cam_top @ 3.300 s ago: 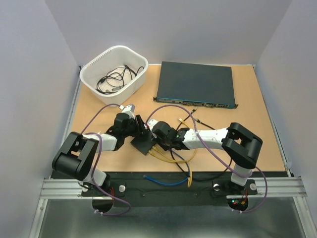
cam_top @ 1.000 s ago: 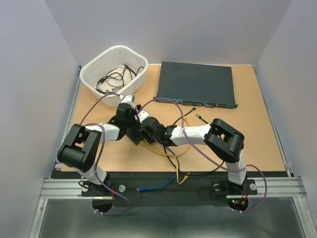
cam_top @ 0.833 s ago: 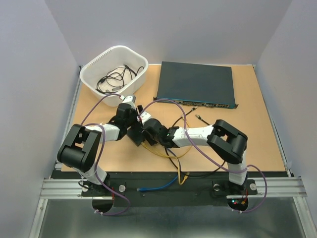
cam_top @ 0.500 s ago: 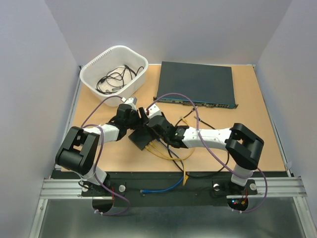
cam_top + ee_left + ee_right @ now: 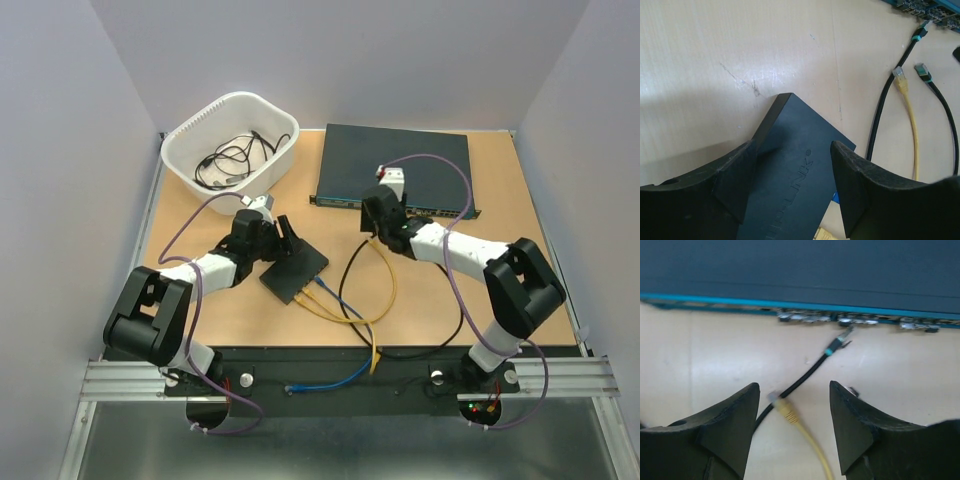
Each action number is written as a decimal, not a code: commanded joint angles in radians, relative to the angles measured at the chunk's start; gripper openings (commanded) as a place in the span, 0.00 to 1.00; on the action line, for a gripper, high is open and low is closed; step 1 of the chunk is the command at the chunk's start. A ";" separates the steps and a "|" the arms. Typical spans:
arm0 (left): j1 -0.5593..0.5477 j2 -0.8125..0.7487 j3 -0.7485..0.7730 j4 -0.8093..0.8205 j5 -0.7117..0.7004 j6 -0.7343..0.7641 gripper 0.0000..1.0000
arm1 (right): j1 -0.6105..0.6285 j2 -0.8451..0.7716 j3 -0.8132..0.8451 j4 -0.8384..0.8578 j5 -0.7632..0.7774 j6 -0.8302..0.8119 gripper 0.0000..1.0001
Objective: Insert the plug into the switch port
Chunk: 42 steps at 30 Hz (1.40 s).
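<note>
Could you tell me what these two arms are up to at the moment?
They are cabling up the small black switch. The left hand is open just above it, fingers over its top. Yellow and blue cables already run into the switch's near edge. The right hand is open and empty, hovering over a loose yellow plug and a black cable lying in front of the large dark unit.

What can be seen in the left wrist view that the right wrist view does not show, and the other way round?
Only the left wrist view shows the small black box under the open left gripper. Only the right wrist view shows more than a corner of the large dark unit with its row of ports, seen over the open, empty right gripper. Both show the yellow cable and a black cable loose on the table.
</note>
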<state>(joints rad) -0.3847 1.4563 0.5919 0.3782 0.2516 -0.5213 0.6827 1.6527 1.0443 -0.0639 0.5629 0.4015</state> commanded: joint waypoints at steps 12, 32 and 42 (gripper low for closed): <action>-0.002 -0.039 -0.056 0.057 0.026 0.014 0.70 | -0.245 0.185 0.083 -0.022 -0.261 0.184 0.51; -0.003 -0.028 -0.064 0.073 0.043 0.012 0.68 | -0.252 0.282 0.092 -0.019 -0.304 0.203 0.00; -0.002 -0.083 -0.063 0.096 0.054 -0.009 0.68 | -0.195 0.003 -0.039 0.035 -0.397 0.120 0.01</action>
<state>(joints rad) -0.3843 1.4311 0.5343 0.4511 0.2741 -0.5186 0.4438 1.7733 1.0164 -0.0849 0.2394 0.5827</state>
